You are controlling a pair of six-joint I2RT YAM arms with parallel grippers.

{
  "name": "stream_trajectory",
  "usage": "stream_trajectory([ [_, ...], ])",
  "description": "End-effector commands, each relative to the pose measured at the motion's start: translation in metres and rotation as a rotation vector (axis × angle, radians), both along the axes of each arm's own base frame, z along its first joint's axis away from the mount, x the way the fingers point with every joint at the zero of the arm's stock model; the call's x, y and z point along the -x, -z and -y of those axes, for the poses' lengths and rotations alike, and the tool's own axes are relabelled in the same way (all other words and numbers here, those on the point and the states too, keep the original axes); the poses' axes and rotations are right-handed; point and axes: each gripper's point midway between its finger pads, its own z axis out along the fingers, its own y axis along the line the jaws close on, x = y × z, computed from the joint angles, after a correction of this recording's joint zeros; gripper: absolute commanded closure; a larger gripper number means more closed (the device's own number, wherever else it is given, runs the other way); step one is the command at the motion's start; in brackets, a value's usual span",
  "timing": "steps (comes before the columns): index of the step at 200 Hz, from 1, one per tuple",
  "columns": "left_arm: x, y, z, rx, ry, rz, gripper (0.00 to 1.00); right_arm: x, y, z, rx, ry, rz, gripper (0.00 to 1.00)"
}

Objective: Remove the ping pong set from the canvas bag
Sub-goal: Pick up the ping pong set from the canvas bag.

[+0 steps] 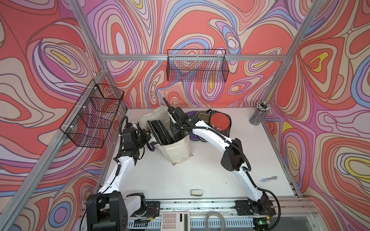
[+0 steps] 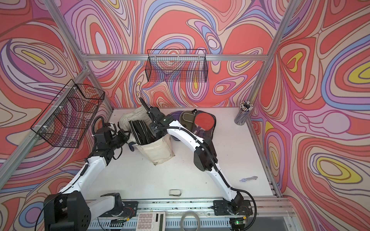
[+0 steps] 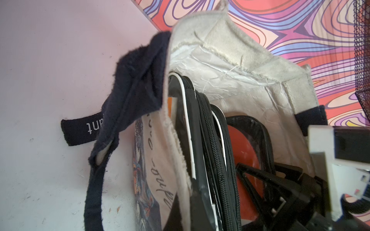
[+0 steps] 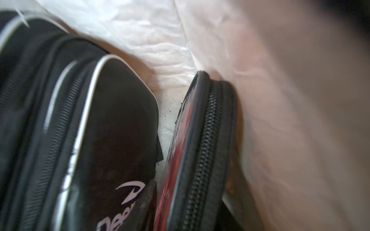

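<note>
The canvas bag [image 1: 176,152] stands open on the bench [image 1: 210,176]. The ping pong set sits inside it: a red-faced case [image 4: 200,140] against the lining, beside a black case [image 4: 112,120] with white piping. My left pincer [image 1: 149,138] is clenched on the bag's rim, and I'd use it to hold the bag down. My right pincer [image 1: 177,137] straddles the red-faced case's zipped edge, but I cannot tell whether it bites. I'd squeeze firmly, then lift straight up, clear of the strap [image 3: 136,80].
</note>
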Motion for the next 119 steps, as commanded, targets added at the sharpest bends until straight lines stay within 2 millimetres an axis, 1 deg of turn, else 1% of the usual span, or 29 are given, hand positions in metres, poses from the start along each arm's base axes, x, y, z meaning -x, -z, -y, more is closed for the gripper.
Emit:
stream_trajectory([
  [1,0.001,-0.003,-0.003,-0.001,-0.011,0.017,1.00,0.011,-0.036,0.007,-0.040,0.007,-0.001,0.52],
  [14,0.001,-0.003,-0.003,0.001,-0.011,0.020,1.00,0.012,-0.033,0.007,-0.038,0.012,-0.009,0.49],
  [26,0.001,-0.003,-0.003,0.001,-0.011,0.020,1.00,0.012,-0.031,0.008,-0.037,0.016,-0.013,0.43],
  [56,0.000,-0.004,-0.002,0.001,-0.009,0.023,1.00,0.009,-0.026,0.009,-0.024,0.033,-0.016,0.33],
  [63,0.000,-0.004,-0.003,0.001,-0.010,0.023,1.00,0.009,-0.025,0.009,-0.022,0.034,-0.017,0.32],
  [96,0.000,-0.003,-0.004,-0.001,-0.014,0.023,1.00,0.009,-0.020,0.009,-0.016,0.037,-0.025,0.33],
  [107,0.000,-0.003,-0.003,0.000,-0.012,0.024,1.00,0.008,-0.018,0.010,-0.009,0.042,-0.023,0.37],
  [119,0.000,-0.002,-0.004,-0.001,-0.015,0.022,1.00,0.007,-0.014,0.011,0.000,0.046,-0.024,0.46],
])
